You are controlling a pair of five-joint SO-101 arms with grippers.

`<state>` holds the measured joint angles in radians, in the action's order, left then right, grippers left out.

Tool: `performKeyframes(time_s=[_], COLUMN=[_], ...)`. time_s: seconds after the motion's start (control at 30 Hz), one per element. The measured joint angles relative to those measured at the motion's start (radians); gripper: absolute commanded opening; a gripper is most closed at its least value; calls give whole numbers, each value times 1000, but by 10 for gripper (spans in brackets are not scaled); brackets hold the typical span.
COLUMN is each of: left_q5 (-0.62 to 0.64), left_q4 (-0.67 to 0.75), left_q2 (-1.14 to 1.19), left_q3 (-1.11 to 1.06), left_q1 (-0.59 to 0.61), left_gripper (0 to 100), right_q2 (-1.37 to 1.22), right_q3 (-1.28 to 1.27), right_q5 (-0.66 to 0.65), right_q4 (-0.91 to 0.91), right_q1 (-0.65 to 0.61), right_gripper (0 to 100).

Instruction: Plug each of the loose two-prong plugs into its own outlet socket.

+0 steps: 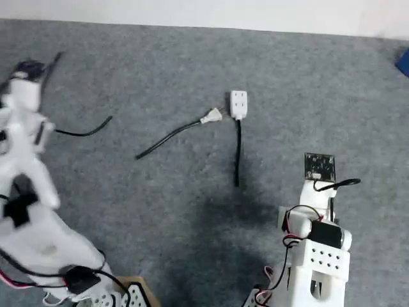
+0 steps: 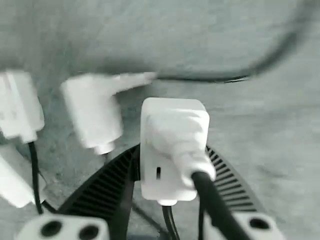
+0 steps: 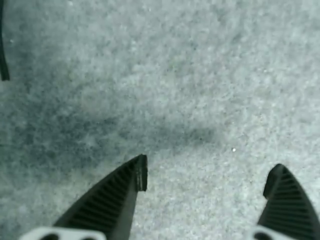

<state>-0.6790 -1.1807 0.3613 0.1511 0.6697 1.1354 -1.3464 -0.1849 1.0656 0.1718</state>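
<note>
Grey felt-like matting covers the table. At its middle lies 1 white outlet socket, and a two-prong plug points at its side; I cannot tell whether it is seated or just touching. The left gripper, far out at the table's left edge, is clamped on a white socket block with a black lead running from it. The right gripper hangs with its jaws wide apart over bare matting. These plastic bodies look light, rigid and smooth, while the springy cords will likely tug them askew, so the flat sides of the body seem the best hold. The high view gives the layout, and the left wrist view shows the grip and blurred white pieces beside the block.
</note>
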Motion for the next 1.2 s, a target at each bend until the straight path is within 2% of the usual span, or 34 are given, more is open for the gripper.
performKeyframes(time_s=[0.1, 0.27, 0.47, 0.63, 0.77, 0.9, 1.0, 1.2], left_q5=[-2, -43, -92, -68, -68, -66, -15, 127], left_q4=[-64, -241, -450, -562, -577, -583, -583, -586], left_q2=[241, 577, 844, 930, 928, 905, 836, 632], left_q3=[219, 632, 1083, 1390, 1461, 1450, 1404, 1238], left_q1=[55, 61, 61, 81, 84, 89, 77, -60], left_gripper=[6, 31, 335, 266, 261, 282, 281, 281], right_q2=[0, 2, 2, 2, 2, 2, 2, 2], right_q3=[0, -15, -15, -15, -15, -15, -15, -15], right_q5=[0, 0, 0, 0, 0, 0, 0, 0], right_q4=[0, 0, 0, 0, 0, 0, 0, -17], right_q1=[-14, -21, -25, -25, -25, -25, -25, -25], right_gripper=[357, 357, 357, 357, 357, 357, 357, 357])
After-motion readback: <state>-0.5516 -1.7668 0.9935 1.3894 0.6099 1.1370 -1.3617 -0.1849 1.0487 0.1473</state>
